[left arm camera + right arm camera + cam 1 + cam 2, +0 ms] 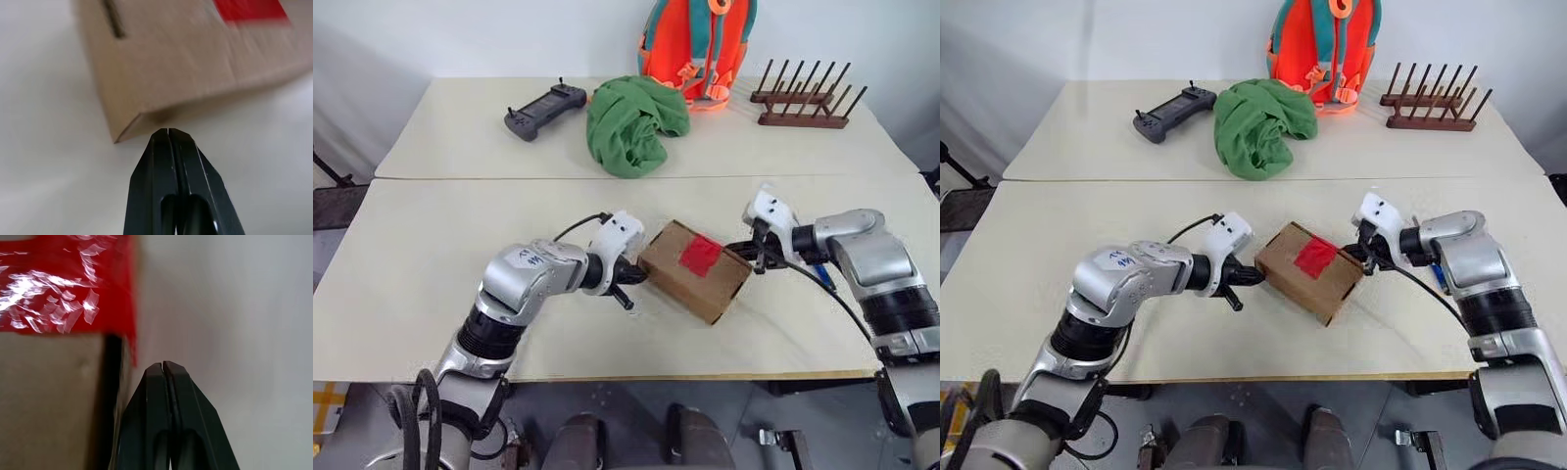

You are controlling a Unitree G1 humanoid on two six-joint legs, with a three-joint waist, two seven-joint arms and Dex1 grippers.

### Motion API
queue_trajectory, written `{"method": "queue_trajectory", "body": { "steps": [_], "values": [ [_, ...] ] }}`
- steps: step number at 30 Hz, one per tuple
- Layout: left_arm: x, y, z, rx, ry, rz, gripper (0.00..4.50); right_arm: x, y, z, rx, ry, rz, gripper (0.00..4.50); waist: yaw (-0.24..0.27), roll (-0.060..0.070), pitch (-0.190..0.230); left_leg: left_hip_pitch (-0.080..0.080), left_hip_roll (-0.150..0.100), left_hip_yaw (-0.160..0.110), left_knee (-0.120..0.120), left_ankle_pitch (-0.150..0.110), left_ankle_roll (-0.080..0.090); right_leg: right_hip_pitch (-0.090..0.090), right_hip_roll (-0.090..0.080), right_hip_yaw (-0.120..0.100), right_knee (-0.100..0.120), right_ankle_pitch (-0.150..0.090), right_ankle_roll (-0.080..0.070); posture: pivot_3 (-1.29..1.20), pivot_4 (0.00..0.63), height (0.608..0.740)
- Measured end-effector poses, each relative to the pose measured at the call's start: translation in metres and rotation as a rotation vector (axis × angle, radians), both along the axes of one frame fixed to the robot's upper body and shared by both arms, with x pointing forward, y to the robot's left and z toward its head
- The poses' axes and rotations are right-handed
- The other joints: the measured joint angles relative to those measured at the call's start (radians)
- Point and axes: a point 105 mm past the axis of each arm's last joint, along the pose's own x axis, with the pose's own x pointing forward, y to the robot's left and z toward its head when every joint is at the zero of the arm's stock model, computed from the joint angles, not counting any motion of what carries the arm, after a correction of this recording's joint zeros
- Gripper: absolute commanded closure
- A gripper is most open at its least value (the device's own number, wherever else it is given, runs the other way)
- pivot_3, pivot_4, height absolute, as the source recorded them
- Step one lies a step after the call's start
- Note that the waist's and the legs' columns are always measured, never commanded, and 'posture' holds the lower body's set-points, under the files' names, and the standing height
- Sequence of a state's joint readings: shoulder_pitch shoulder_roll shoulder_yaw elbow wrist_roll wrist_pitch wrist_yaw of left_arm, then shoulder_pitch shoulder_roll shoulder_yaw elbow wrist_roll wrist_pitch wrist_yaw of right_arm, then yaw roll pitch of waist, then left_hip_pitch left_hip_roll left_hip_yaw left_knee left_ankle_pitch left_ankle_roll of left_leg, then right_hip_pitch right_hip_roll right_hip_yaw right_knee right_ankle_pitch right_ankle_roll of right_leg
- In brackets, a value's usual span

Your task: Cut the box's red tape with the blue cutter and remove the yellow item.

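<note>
1. Box point(668, 257) flanked by both grippers, one at each end.
2. Left gripper point(167, 132): clenched, black fingers pressed flat together with nothing between them. Tips just off the box's near corner; cannot tell whether touching.
3. Right gripper point(163, 364): likewise clenched and empty. Tips right beside the box's opposite end, close to where the red tape point(701, 256) folds over the edge.
4. Box lying askew near the middle of the near table point(431, 255), flaps shut, one corner aimed toward the table's front edge.
5. Red tape stuck on the top face, toward the right gripper's end, glossy and wrinkled in the right wrist view.
6. Blue cutter point(1439, 273): a blue sliver on the table behind the right forearm, mostly hidden, well outside both grippers.
7. Farther out, on the rear table: dark grey controller point(545, 108) on the left, crumpled green cloth point(634, 125) in the middle, wooden rack point(808, 103) of slanted pegs on the right.
8. Orange backpack point(697, 49) upright at the rear table's back edge, behind the cloth.
</note>
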State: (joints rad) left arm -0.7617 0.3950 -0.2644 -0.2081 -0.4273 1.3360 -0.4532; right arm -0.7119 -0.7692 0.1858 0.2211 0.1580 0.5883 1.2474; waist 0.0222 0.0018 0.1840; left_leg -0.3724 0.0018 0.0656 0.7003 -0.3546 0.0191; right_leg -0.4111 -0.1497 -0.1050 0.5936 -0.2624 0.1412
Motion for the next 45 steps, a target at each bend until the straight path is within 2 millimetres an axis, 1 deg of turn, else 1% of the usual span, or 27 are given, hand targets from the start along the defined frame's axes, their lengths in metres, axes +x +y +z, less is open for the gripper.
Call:
{"method": "queue_trajectory", "body": {
  "steps": [2,4,7,9,11,15,17,20,22,26,28,30,33,34,37,38,39,40,43,45],
  "values": [
    [0.005,0.004,0.002,0.007,-0.006,0.014,4.5,-0.007,0.006,-0.002,0.007,0.018,0.006,4.45,0.0,0.0,0.0,0.0,0.0,0.0,0.0,0.0,0.0,0.0,0.0,0.0,0.0,0.0,0.0,0.0,0.15,0.74],
    [0.008,0.004,0.003,0.004,-0.014,0.007,4.5,-0.017,0.012,-0.004,0.006,0.026,0.02,4.45,0.001,0.0,0.0,0.0,0.0,0.0,0.0,0.0,0.0,0.0,0.0,0.0,0.0,0.0,0.0,0.0,0.15,0.74],
    [0.018,0.004,0.008,0.009,-0.037,0.011,4.5,-0.028,0.025,-0.006,0.015,0.026,0.035,4.45,0.003,0.0,0.0,0.0,0.0,0.0,0.0,0.0,0.0,0.0,0.0,0.0,0.0,0.0,0.0,0.0,0.15,0.74],
    [0.024,0.002,0.012,0.001,-0.056,0.013,4.5,-0.031,0.033,-0.004,0.027,0.02,0.028,4.45,0.002,0.0,0.0,0.0,-0.001,0.001,0.0,0.0,0.0,0.0,0.0,0.0,0.0,0.0,0.0,0.0,0.15,0.74],
    [0.028,0.003,0.012,0.003,-0.064,0.027,4.5,-0.032,0.038,-0.003,0.036,0.012,0.026,4.45,0.002,0.0,0.0,0.0,-0.001,0.001,0.0,0.0,0.0,0.0,0.0,0.0,0.0,0.0,0.0,0.0,0.15,0.74],
    [0.034,0.003,0.008,0.001,-0.062,0.041,4.5,-0.028,0.041,-0.004,0.041,-0.006,-0.026,4.45,0.001,0.0,0.0,0.0,-0.001,0.002,0.0,0.0,0.0,0.0,0.0,0.0,0.0,0.0,0.0,0.0,0.15,0.74],
    [0.033,0.004,0.008,0.0,-0.058,0.036,4.5,-0.027,0.039,-0.005,0.036,-0.021,-0.048,4.45,0.003,0.0,0.0,0.0,-0.001,0.002,0.0,0.0,0.0,0.0,0.0,0.0,0.0,0.0,0.0,0.0,0.15,0.74],
    [0.031,0.007,0.009,-0.003,-0.047,0.017,4.5,-0.027,0.033,0.002,0.014,-0.065,-0.074,4.45,0.002,0.0,0.0,-0.001,-0.001,0.002,0.0,0.0,0.0,0.0,0.0,0.0,0.0,0.0,0.0,0.0,0.15,0.74],
    [0.03,0.014,0.012,0.002,-0.045,0.013,4.5,-0.026,0.019,0.01,-0.028,-0.096,-0.107,4.45,0.002,0.0,0.0,-0.001,-0.001,0.002,0.0,0.0,0.0,0.0,0.0,0.0,0.0,0.0,0.0,0.0,0.15,0.74],
    [0.027,0.032,0.027,-0.019,-0.056,0.007,4.5,-0.02,-0.012,0.028,-0.075,-0.184,-0.231,4.45,0.002,0.0,0.0,-0.001,0.0,0.002,0.0,0.0,0.0,0.0,0.0,0.0,0.0,0.0,0.0,0.0,0.15,0.74],
    [0.023,0.03,0.036,-0.05,-0.069,-0.026,4.5,-0.017,-0.021,0.039,-0.067,-0.235,-0.287,4.1,0.003,0.0,0.0,-0.001,0.0,0.002,0.0,0.0,0.0,0.0,0.0,0.0,-0.001,0.0,0.0,0.0,0.15,0.74],
    [0.02,0.018,0.051,-0.091,-0.078,-0.073,4.5,-0.016,-0.019,0.051,-0.021,-0.245,-0.318,3.53,0.005,0.0,0.0,-0.002,0.0,0.001,0.001,0.0,0.0,0.0,0.0,-0.001,-0.001,0.0,0.0,0.0,0.15,0.74],
    [0.012,-0.01,0.075,-0.153,-0.117,-0.18,4.5,-0.018,0.003,0.066,0.072,-0.248,-0.294,2.47,0.003,0.0,0.0,-0.002,0.0,0.001,0.001,0.0,0.0,0.0,0.0,-0.001,0.0,0.0,0.0,0.0,0.15,0.74],
    [0.009,-0.016,0.08,-0.163,-0.13,-0.21,4.5,-0.019,0.011,0.068,0.098,-0.244,-0.283,2.11,0.002,0.0,0.0,-0.002,0.0,0.001,0.0,0.0,0.0,0.0,0.0,-0.001,0.0,0.0,0.0,0.0,0.15,0.74],
    [0.005,-0.022,0.08,-0.153,-0.134,-0.248,4.5,-0.019,0.016,0.066,0.108,-0.229,-0.304,1.08,0.0,0.0,0.0,-0.001,0.0,0.002,-0.001,0.0,0.0,-0.001,0.0,-0.001,0.0,0.0,0.0,0.0,0.15,0.74],
    [0.005,-0.023,0.077,-0.142,-0.132,-0.253,4.5,-0.018,0.018,0.064,0.111,-0.223,-0.31,0.7,0.0,0.0,0.0,-0.001,0.0,0.002,-0.001,0.0,0.0,-0.001,0.0,-0.001,0.0,0.0,0.0,0.0,0.15,0.74],
    [0.007,-0.025,0.073,-0.122,-0.134,-0.261,4.5,-0.018,0.022,0.061,0.114,-0.218,-0.314,0.42,0.0,0.0,0.0,-0.001,0.0,0.002,-0.001,0.0,0.0,-0.001,0.0,-0.001,0.0,0.0,0.0,0.0,0.15,0.74],
    [0.008,-0.027,0.067,-0.099,-0.132,-0.265,4.5,-0.018,0.026,0.059,0.118,-0.209,-0.307,0.01,0.001,0.0,0.0,-0.001,0.0,0.002,-0.001,0.0,0.0,-0.001,0.0,-0.001,0.0,0.0,0.0,0.0,0.15,0.74],
    [0.011,-0.029,0.049,-0.01,-0.143,-0.281,4.5,-0.018,0.034,0.049,0.112,-0.188,-0.301,0.01,0.001,0.0,0.0,-0.001,-0.001,0.002,-0.001,0.0,0.0,-0.001,0.0,0.0,0.0,0.0,0.0,0.0,0.15,0.74],
    [0.016,-0.025,0.038,0.041,-0.154,-0.266,4.5,-0.017,0.037,0.044,0.116,-0.18,-0.304,0.01,0.002,0.0,0.0,-0.001,-0.001,0.002,-0.001,0.0,0.0,-0.001,0.0,0.0,-0.001,0.0,0.0,0.0,0.15,0.74]
  ]
}}
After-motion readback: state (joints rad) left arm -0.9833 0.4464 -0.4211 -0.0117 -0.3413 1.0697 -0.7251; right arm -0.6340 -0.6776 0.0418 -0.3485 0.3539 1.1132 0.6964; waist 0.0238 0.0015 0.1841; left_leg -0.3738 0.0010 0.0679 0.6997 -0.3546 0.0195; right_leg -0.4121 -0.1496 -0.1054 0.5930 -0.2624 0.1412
